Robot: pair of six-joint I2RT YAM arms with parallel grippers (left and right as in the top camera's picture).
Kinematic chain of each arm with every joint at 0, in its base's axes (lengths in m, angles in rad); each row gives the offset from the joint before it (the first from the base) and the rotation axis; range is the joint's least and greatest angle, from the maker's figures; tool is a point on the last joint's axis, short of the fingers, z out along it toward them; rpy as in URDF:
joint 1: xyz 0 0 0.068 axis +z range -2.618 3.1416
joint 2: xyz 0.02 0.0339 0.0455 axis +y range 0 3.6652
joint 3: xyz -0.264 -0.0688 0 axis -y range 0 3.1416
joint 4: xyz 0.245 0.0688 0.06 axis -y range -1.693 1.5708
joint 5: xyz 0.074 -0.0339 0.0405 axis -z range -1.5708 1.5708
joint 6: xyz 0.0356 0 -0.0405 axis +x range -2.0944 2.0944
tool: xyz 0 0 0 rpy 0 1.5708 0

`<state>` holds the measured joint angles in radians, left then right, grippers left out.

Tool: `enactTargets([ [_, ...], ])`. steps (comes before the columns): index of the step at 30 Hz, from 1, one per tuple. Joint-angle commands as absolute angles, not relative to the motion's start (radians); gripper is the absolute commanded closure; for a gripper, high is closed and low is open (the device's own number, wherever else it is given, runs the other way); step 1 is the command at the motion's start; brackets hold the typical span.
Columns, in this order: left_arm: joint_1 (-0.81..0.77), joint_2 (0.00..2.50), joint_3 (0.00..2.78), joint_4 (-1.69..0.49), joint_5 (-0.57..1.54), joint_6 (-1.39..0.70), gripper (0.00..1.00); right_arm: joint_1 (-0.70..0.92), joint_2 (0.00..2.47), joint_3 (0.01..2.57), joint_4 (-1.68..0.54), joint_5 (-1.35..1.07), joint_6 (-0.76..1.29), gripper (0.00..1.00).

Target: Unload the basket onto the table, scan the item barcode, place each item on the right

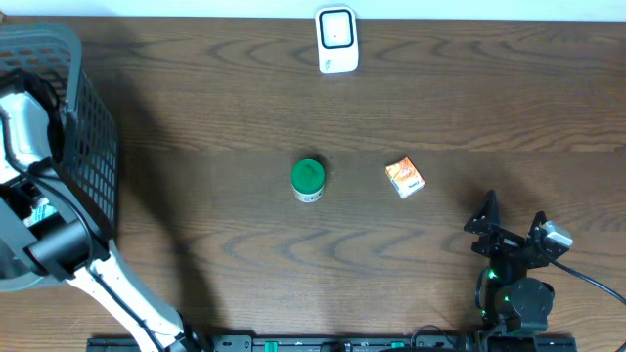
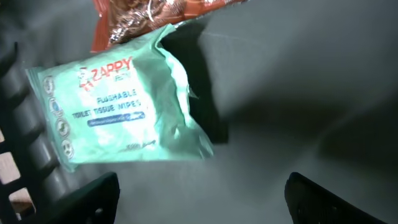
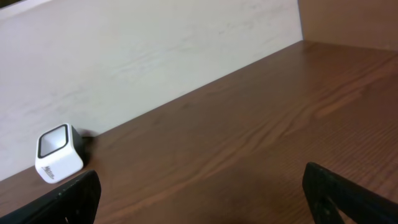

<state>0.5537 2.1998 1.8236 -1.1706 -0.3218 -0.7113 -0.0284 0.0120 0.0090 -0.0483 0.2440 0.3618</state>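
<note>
Your table (image 1: pixel 245 108) is dark brown wood with a pale wall along its far edge. The grey mesh basket (image 1: pixel 93 147) sits at the far left, and your left arm (image 1: pixel 117 288) reaches into it from the near side.

The left gripper (image 2: pixel 208 199) is inside the basket with its jaws well apart and nothing between them. The right gripper (image 1: pixel 514 220) is at the near right, over bare wood, jaws spread wide and empty.

The wipes pack (image 2: pixel 118 112), mint green, lies flat on the basket floor just ahead of the left fingers (image 2: pixel 93 193), untouched. An orange foil packet (image 2: pixel 149 15) shows at its far end, touching it.

The white scanner (image 1: pixel 336 39) stands at the far middle edge. A green-lidded jar (image 1: pixel 308 179) stands mid-table. A small orange box (image 1: pixel 404 178) lies near it on the right, apart from it.
</note>
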Motion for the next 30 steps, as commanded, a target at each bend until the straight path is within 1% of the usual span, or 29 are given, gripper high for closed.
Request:
enactTargets([
  [1, 0.555, 2.225, 1.823, -1.179, -0.408, -0.727, 0.14, -0.02, 0.007, 0.006, -0.051, 0.253, 0.351, 0.01],
  [6, 0.559, 2.254, 1.823, -1.201, -0.466, -0.727, 0.11, -0.02, 0.007, 0.006, -0.051, 0.254, 0.351, 0.01],
  [12, 0.592, 2.256, 1.806, -1.226, -0.486, -0.727, 0.1, -0.02, 0.007, 0.006, -0.051, 0.254, 0.351, 0.01],
  [20, 0.665, 2.256, 1.665, -1.204, -0.487, -0.727, 0.1, -0.02, 0.007, 0.006, -0.051, 0.254, 0.351, 0.01],
  [21, 0.671, 2.256, 1.644, -1.197, -0.487, -0.727, 0.14, -0.02, 0.007, 0.006, -0.051, 0.254, 0.351, 0.01],
  [23, 0.68, 2.256, 1.618, -1.195, -0.488, -0.727, 0.37, -0.02, 0.007, 0.006, -0.051, 0.254, 0.351, 0.01],
  [24, 0.683, 2.256, 1.616, -1.196, -0.488, -0.727, 0.51, -0.02, 0.007, 0.006, -0.051, 0.254, 0.351, 0.01],
  [25, 0.685, 2.255, 1.616, -1.2, -0.488, -0.726, 0.6, -0.02, 0.007, 0.006, -0.051, 0.254, 0.351, 0.01],
  [26, 0.688, 2.255, 1.617, -1.203, -0.488, -0.721, 0.65, -0.02, 0.007, 0.006, -0.051, 0.254, 0.351, 0.01],
  [27, 0.69, 2.255, 1.617, -1.204, -0.488, -0.714, 0.72, -0.02, 0.007, 0.006, -0.051, 0.254, 0.351, 0.01],
  [28, 0.692, 2.255, 1.617, -1.208, -0.491, -0.712, 0.81, -0.02, 0.007, 0.006, -0.051, 0.253, 0.351, 0.01],
  [29, 0.694, 2.255, 1.617, -1.213, -0.495, -0.712, 0.92, -0.02, 0.007, 0.006, -0.051, 0.254, 0.351, 0.01],
  [30, 0.697, 2.255, 1.617, -1.216, -0.498, -0.712, 0.92, -0.02, 0.007, 0.006, -0.051, 0.254, 0.351, 0.01],
])
